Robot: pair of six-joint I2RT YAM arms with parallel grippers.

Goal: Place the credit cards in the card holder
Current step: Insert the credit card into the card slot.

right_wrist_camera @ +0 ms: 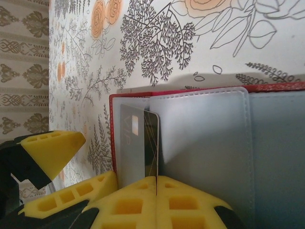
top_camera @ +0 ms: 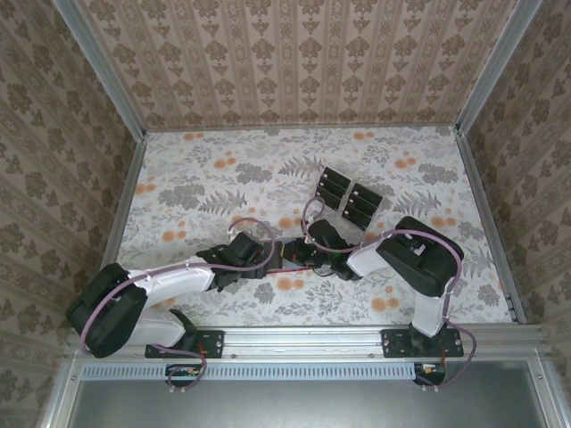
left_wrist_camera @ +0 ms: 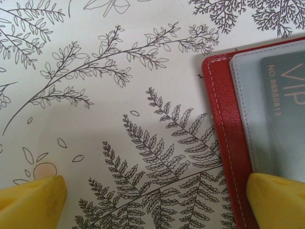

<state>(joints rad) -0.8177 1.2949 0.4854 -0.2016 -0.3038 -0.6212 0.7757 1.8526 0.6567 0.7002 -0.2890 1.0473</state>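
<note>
The red card holder (left_wrist_camera: 228, 119) lies open on the floral cloth, its greyish pockets (right_wrist_camera: 205, 143) facing up. My right gripper (right_wrist_camera: 156, 183) is shut on a black credit card (right_wrist_camera: 151, 143) with gold lines. The card's left part shows grey, with "VIP" lettering, through a translucent pocket. In the left wrist view that card (left_wrist_camera: 286, 105) sits under the pocket film. My left gripper (left_wrist_camera: 152, 205) is open, and its right fingertip (left_wrist_camera: 276, 200) rests on the holder's edge. From above, both grippers (top_camera: 299, 254) meet over the holder (top_camera: 290, 264). More black cards (top_camera: 335, 187) lie further back.
A clear tray (top_camera: 348, 198) holding the remaining black cards sits behind the grippers, right of centre. Patterned walls enclose the table on three sides. One yellow finger of the left gripper (right_wrist_camera: 50, 148) stands just left of the holder in the right wrist view.
</note>
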